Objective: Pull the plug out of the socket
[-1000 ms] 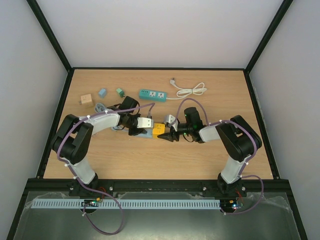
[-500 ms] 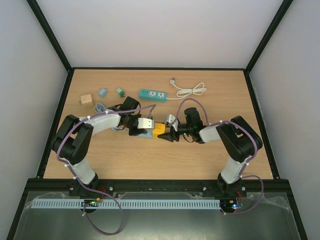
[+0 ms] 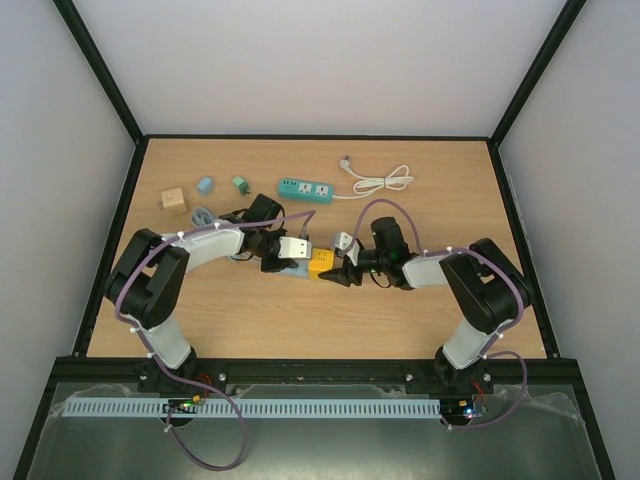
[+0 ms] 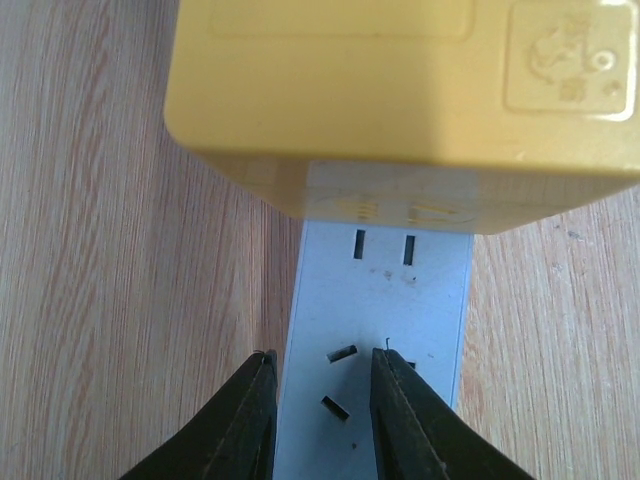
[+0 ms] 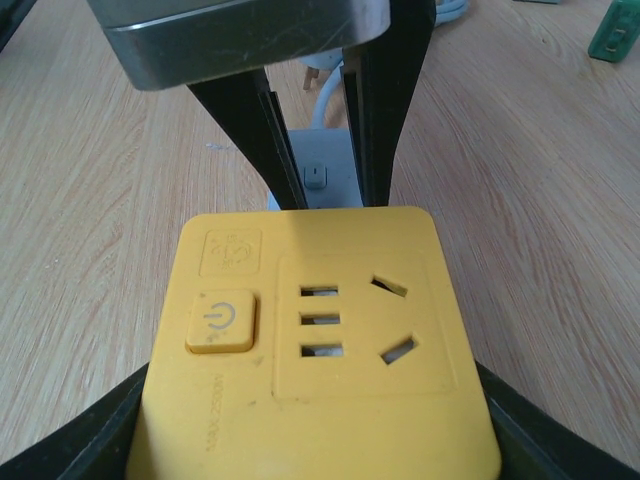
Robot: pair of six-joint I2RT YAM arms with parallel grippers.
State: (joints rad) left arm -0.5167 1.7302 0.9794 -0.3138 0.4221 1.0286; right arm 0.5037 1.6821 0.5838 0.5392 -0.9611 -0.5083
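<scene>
A yellow cube plug (image 3: pixel 320 263) with a power button sits against the end of a pale grey-blue socket strip (image 3: pixel 298 270) at the table's middle. My right gripper (image 3: pixel 336 272) is shut on the plug; in the right wrist view its dark fingers (image 5: pixel 95 445) flank the yellow block (image 5: pixel 320 330). My left gripper (image 3: pixel 280 263) rests part open on top of the strip. In the left wrist view its fingers (image 4: pixel 245 420) stand on the strip (image 4: pixel 385 290) just short of the plug (image 4: pixel 400 90). Whether the prongs are still seated is hidden.
A teal power strip (image 3: pixel 304 189) with a coiled white cable (image 3: pixel 383 182) lies at the back. At the back left are a wooden cube (image 3: pixel 173 199), a small blue block (image 3: pixel 204 185), a green block (image 3: pixel 240 183) and a grey cable (image 3: pixel 200 215).
Both grippers, with plug and strip, have shifted slightly toward the near side and to the right. Both grippers are otherwise unchanged.
</scene>
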